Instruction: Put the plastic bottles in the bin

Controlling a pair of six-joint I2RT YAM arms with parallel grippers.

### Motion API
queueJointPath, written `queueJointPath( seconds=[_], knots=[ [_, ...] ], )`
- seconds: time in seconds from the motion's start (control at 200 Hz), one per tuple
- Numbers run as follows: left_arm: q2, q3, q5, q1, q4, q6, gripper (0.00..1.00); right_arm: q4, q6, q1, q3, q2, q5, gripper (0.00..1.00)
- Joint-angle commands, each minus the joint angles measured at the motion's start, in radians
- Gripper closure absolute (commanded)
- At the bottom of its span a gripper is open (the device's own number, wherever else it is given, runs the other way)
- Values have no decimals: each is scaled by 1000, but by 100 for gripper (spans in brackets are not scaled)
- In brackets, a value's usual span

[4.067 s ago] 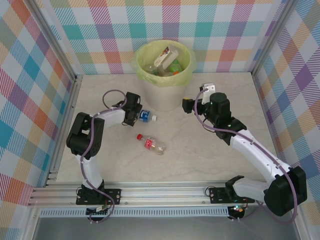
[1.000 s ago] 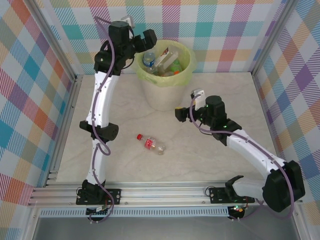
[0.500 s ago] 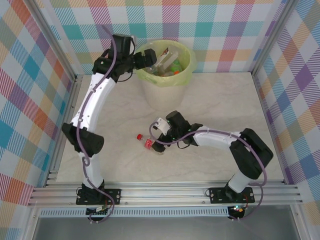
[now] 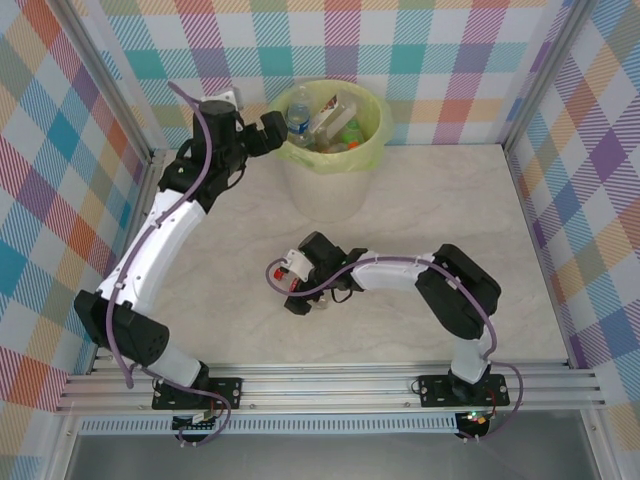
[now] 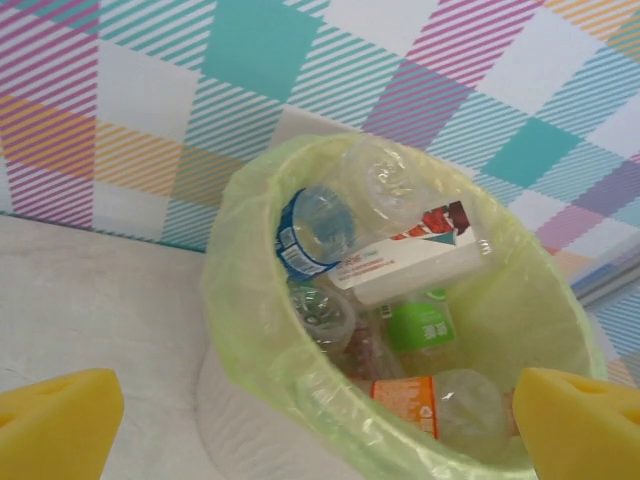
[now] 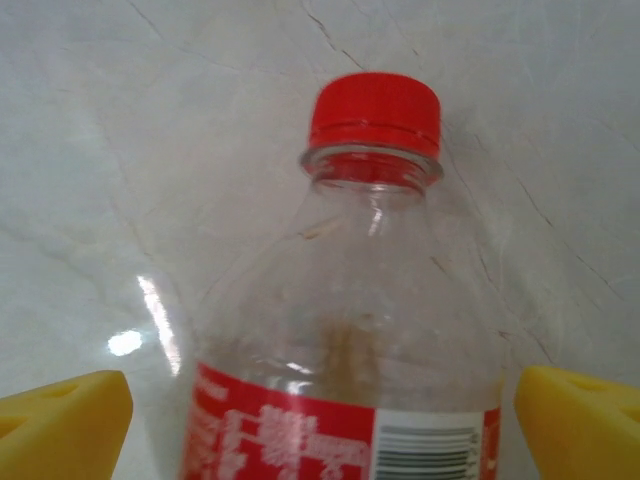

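A clear bottle (image 6: 350,300) with a red cap and red label lies on the pale table, right in front of my right gripper (image 6: 320,425). That gripper is open, and its yellow fingertips (image 6: 60,420) stand either side of the label. In the top view my right gripper (image 4: 292,285) covers most of this bottle. The cream bin (image 4: 325,190) with its yellow-green bag stands at the back. My left gripper (image 4: 272,130) hangs open and empty beside its left rim. Inside the bin (image 5: 260,330) lie a blue-label bottle (image 5: 310,230), a green-label one (image 5: 425,325) and an orange-label one (image 5: 440,400).
A white carton (image 5: 410,260) with red print lies among the bottles in the bin. Checked walls close the table on three sides, and a metal rail (image 4: 330,385) runs along the near edge.
The left gripper carried the blue-label bottle up from the table, let it go in the bin and drew back left. The right arm swung down and left onto the red-label bottle.
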Motion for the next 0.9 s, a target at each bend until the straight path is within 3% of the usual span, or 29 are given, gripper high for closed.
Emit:
queueJointPath(
  seconds=[0.0,0.16,0.535,0.895],
  knots=[
    [-84,-103,-80,10,86,-16,0,-10,14,5,24,7,75,6],
    [-213,-277,-169,32,92,-59,0,0,0,6,19,15,47,27],
    [-500,-602,-222,162,127,-135,0,58,-28,5,-13,-69,43,56],
    [-550,-707,-182,201,73,-169,0,235,-46,6,-60,-249,63,63]
  ],
)
